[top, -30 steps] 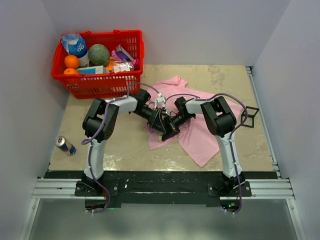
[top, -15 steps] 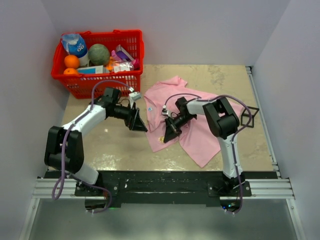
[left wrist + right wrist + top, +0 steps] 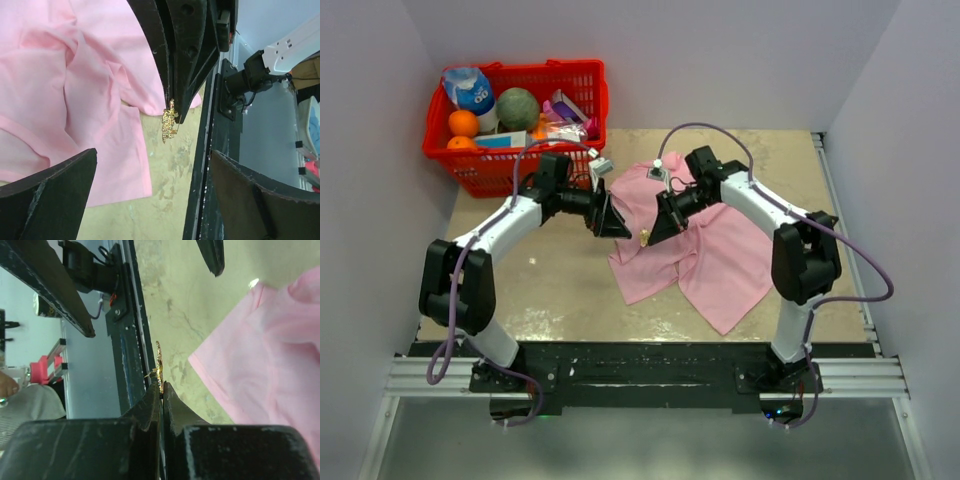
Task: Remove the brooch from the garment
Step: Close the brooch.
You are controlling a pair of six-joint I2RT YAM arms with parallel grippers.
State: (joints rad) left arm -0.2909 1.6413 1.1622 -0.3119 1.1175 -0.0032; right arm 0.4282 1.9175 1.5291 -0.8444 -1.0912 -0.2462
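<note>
Sandy tabletop (image 3: 570, 290) sits between plain white walls. On it lies the pink garment (image 3: 715, 260), soft and crumpled. The right claw (image 3: 161, 387) is squeezed tight on the brooch (image 3: 159, 365), a tiny gold pin that sticks out from its tips. The brooch is off the garment, held in the air above the cloth. The left claw (image 3: 616, 222) is spread wide and holds nothing. It points at the right claw from the left, very near the brooch but not touching it.

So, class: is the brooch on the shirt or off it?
Off. The brooch hangs pinched in the shut right gripper, up in the air, clear of the pink shirt.
</note>
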